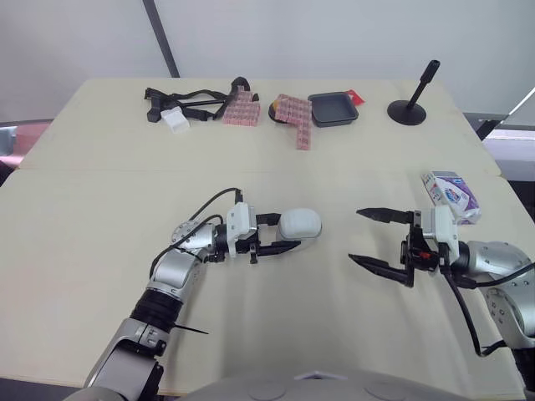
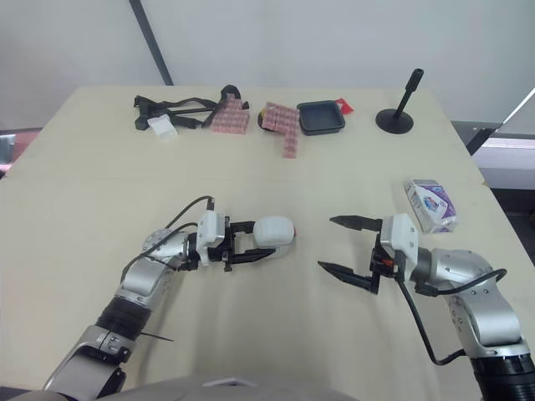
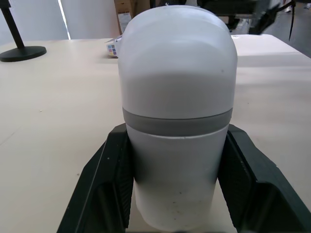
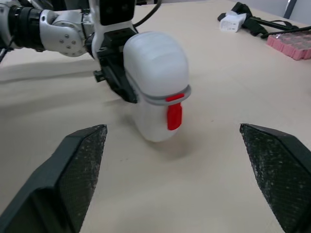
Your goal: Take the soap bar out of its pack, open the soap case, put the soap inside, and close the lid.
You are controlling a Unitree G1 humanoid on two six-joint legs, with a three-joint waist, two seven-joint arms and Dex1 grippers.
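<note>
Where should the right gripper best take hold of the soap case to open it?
Probably the red latch: it faces the open right gripper, so come straight from there, while the left gripper clamps the soap case from the opposite side.

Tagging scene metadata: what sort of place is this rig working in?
Probably a robotics lab or test room, not a home: a pale table against blank white walls, unrelated props lined along its far edge (pink blocks, black tray, black stand), and the left gripper holding a soap case.
</note>
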